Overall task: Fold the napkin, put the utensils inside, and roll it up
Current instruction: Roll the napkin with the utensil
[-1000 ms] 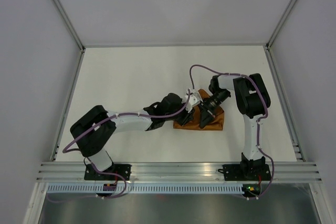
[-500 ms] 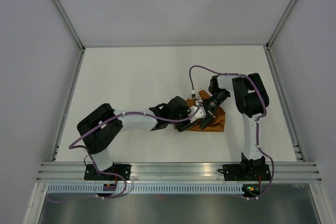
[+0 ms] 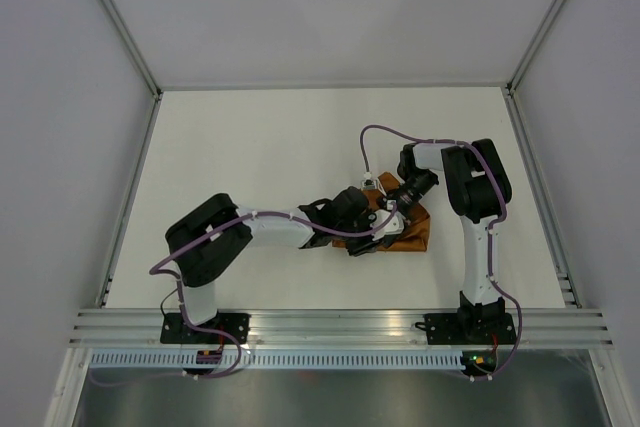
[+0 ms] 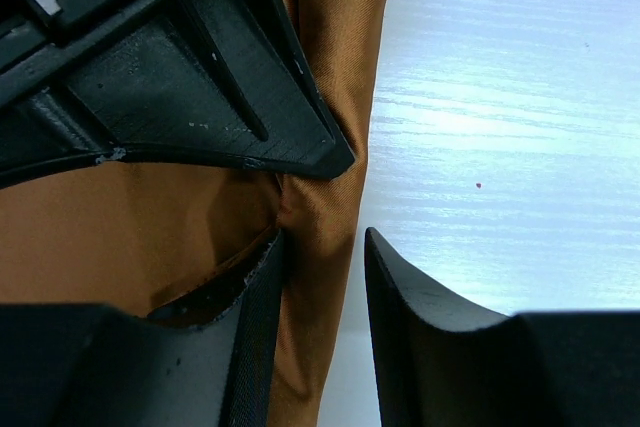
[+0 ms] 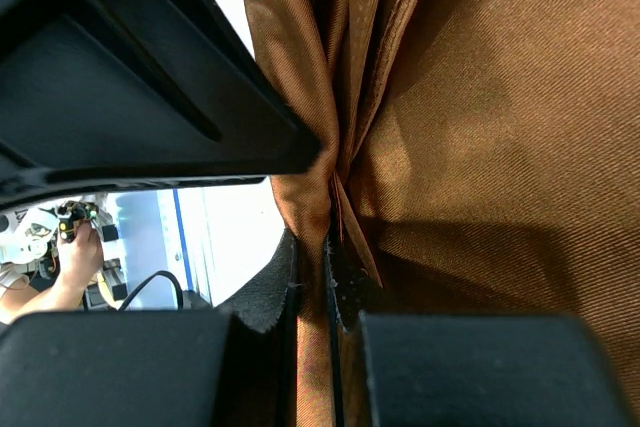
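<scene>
The rust-orange napkin (image 3: pixel 414 236) lies rumpled and partly folded in a broad patch right of the table's middle. My right gripper (image 3: pixel 393 215) is shut on a fold of the napkin (image 5: pixel 480 147), the cloth pinched between its fingertips (image 5: pixel 312 277). My left gripper (image 3: pixel 372 237) is at the napkin's near edge. Its jaws (image 4: pixel 320 277) are open around a rolled edge of the napkin (image 4: pixel 325 197), which touches the left finger with a gap to the right one. Each gripper's finger shows in the other's wrist view. No utensils are in view.
The white tabletop (image 3: pixel 250 147) is walled by grey panels, with metal rails along its left, right and near edges. The two arms crowd together over the napkin. A purple cable (image 3: pixel 372 137) loops above the right wrist.
My left arm has reached further right and its gripper has come down onto the napkin's near edge. The right gripper has stayed on the napkin, shifting only slightly.
</scene>
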You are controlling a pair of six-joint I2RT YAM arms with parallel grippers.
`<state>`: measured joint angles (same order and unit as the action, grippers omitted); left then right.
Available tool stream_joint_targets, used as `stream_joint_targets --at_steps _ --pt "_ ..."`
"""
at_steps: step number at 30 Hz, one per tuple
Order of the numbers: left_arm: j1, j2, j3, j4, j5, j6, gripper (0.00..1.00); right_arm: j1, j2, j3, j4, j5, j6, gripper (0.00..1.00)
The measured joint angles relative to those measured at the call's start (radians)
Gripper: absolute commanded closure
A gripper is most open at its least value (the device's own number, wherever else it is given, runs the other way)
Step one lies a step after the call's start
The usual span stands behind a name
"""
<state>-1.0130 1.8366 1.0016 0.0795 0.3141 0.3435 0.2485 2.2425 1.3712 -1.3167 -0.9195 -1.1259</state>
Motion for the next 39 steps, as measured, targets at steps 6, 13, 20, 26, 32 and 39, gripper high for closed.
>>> stream_joint_targets --at_steps 6,13,20,26,32,39 --pt "0.0 0.034 0.015 0.006 -0.003 0.014 0.57 0.0 0.001 0.0 0.0 0.0 0.001 1.0" --pt "-0.002 0.062 0.045 0.003 -0.002 0.024 0.79 -0.002 0.001 0.0 -0.001 0.006 0.015 0.99" --pt "-0.004 0.092 0.114 -0.058 0.018 0.026 0.98 -0.017 -0.035 -0.001 0.029 0.049 0.099 0.62" --pt "0.0 0.108 0.137 -0.065 0.021 0.003 0.98 -0.054 -0.133 0.027 0.161 0.097 0.185 0.53" --pt "0.006 0.116 0.156 -0.09 0.031 -0.042 0.98 -0.177 -0.232 0.061 0.341 0.163 0.343 0.55" --pt "0.008 0.128 0.183 -0.121 0.036 -0.088 0.98 -0.333 -0.346 0.024 0.456 0.286 0.489 0.48"
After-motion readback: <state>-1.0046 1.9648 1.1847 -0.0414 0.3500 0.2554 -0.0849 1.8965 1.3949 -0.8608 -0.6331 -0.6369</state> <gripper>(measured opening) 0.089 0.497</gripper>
